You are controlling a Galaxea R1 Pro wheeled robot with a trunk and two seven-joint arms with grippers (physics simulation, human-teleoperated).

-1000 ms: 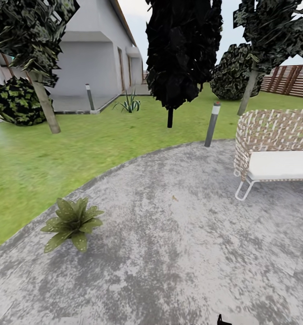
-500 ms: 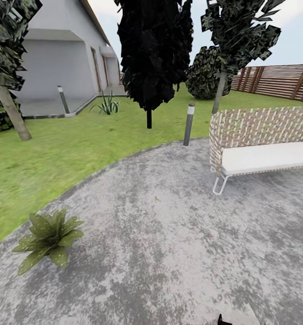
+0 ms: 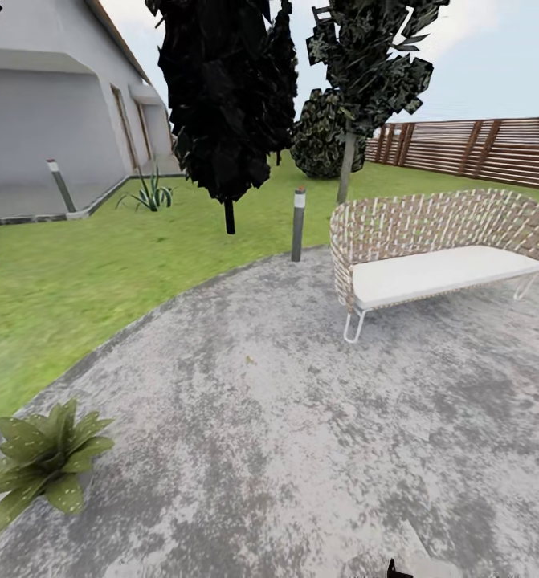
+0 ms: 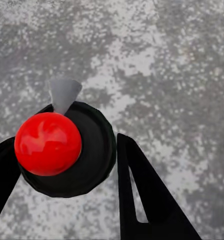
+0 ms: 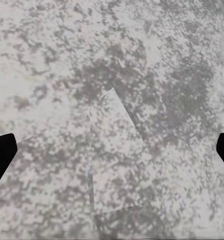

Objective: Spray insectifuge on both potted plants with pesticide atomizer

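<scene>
Left fingers point(image 4: 66, 165) pinch the dark green, red-topped pesticide atomizer point(image 4: 61, 147), which I carry upright above grey paving point(image 4: 167, 60); right fingers point(image 5: 112, 150) spread, empty

Greys, greens and one bright red in the garden point(image 3: 100, 273)

The patio point(image 3: 301, 417) is mottled grey with pale blotches beside a green lawn; the potted plant point(image 3: 36, 461) has green leaves flecked with pale spots. The sofa point(image 3: 438, 241) is woven brown and white with a white cushion and white legs, the fence point(image 3: 478, 148) is brown slats, the lamp post point(image 3: 298, 225) is grey with a white top. The pesticide atomizer point(image 4: 61, 147) shows a glossy red ball on a black disc between black fingers point(image 4: 142, 195).
</scene>
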